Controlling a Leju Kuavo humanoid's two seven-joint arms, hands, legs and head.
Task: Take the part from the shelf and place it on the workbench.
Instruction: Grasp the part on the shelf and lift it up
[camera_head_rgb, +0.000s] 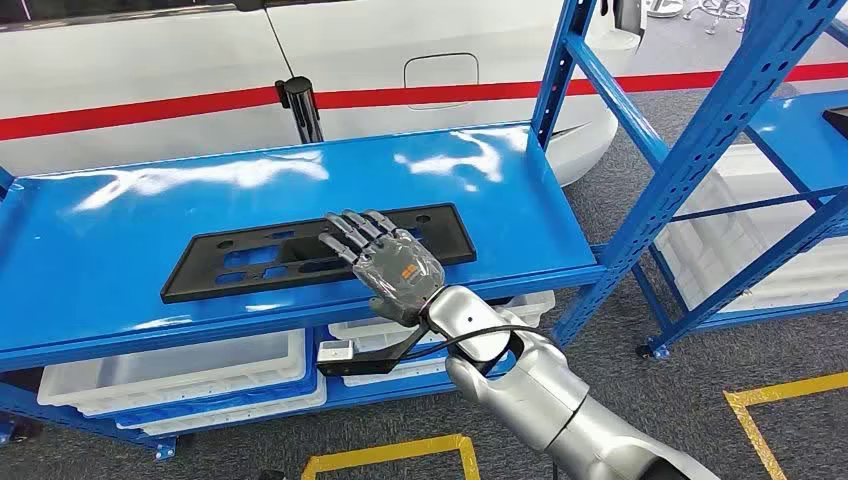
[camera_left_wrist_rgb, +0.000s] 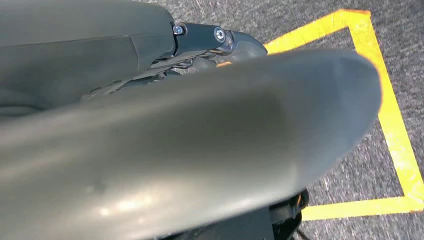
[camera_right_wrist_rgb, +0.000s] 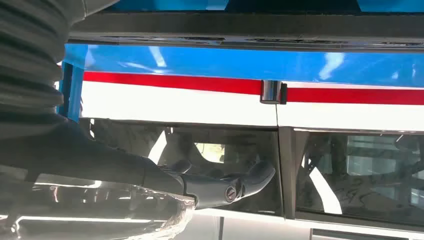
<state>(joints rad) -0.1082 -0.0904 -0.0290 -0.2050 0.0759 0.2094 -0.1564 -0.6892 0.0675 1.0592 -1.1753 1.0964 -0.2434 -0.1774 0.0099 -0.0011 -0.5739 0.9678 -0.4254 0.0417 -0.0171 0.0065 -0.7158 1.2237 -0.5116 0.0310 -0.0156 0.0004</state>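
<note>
A long, flat black plastic part with several cut-outs lies on the top board of the blue shelf. My right hand hovers palm down above the part's right half, fingers stretched out and spread over it, not closed around it. In the right wrist view the part is a dark band seen edge-on, and my right hand's index finger sticks out with nothing in it. My left hand hangs over the floor, its grey thumb blurred and close; it holds nothing.
White bins fill the shelf's lower level. A white car with a red barrier belt in front of it stands right behind the shelf, and a black post rises at the back edge. Another blue rack stands to the right. Yellow tape marks the grey floor.
</note>
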